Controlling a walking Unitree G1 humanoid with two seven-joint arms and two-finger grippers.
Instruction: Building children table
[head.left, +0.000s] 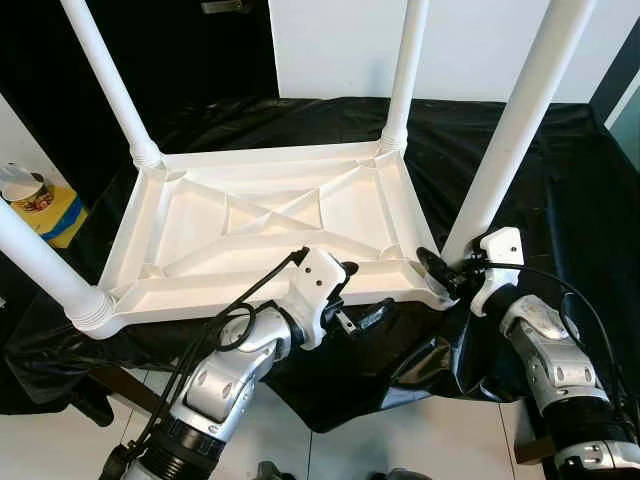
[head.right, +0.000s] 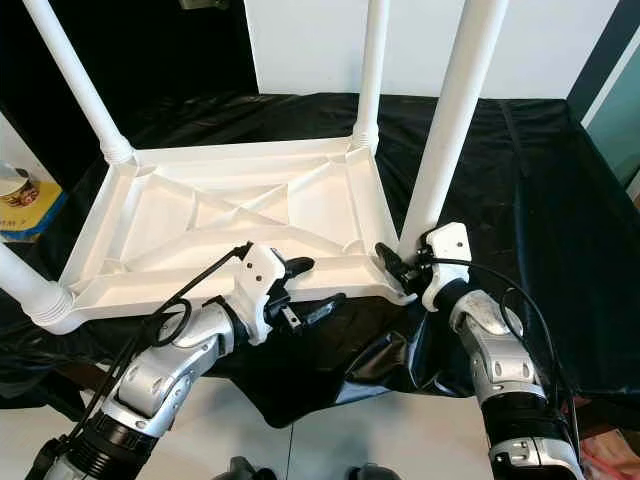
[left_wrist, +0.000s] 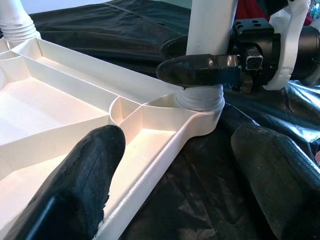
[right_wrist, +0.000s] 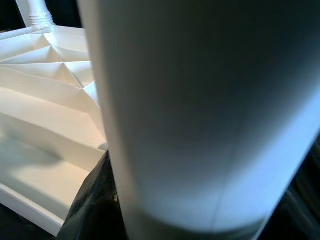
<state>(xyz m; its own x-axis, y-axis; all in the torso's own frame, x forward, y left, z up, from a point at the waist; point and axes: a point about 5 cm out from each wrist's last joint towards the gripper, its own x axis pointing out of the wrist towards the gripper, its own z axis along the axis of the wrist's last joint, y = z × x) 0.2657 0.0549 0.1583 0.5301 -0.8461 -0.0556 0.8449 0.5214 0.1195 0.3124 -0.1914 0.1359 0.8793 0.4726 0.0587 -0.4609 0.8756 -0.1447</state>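
A white plastic children's table (head.left: 270, 215) lies upside down on a black cloth (head.left: 565, 170), ribbed underside up. All of its legs stand upward: far left (head.left: 110, 80), far right (head.left: 405, 70), near left (head.left: 40, 265), near right (head.left: 520, 120). My left gripper (head.left: 358, 295) is open and straddles the table's near rim (left_wrist: 165, 160), one finger inside the tray and one outside. My right gripper (head.left: 440, 275) is at the base of the near right leg (left_wrist: 205, 95), with a black finger (left_wrist: 200, 70) pressed across it. That leg (right_wrist: 200, 115) looms very close in the right wrist view.
The cloth-covered surface ends just in front of me, above a pale tiled floor (head.left: 400, 445). A yellow container (head.left: 45, 205) with a tin sits at the far left. A white panel (head.left: 470, 45) stands behind the table.
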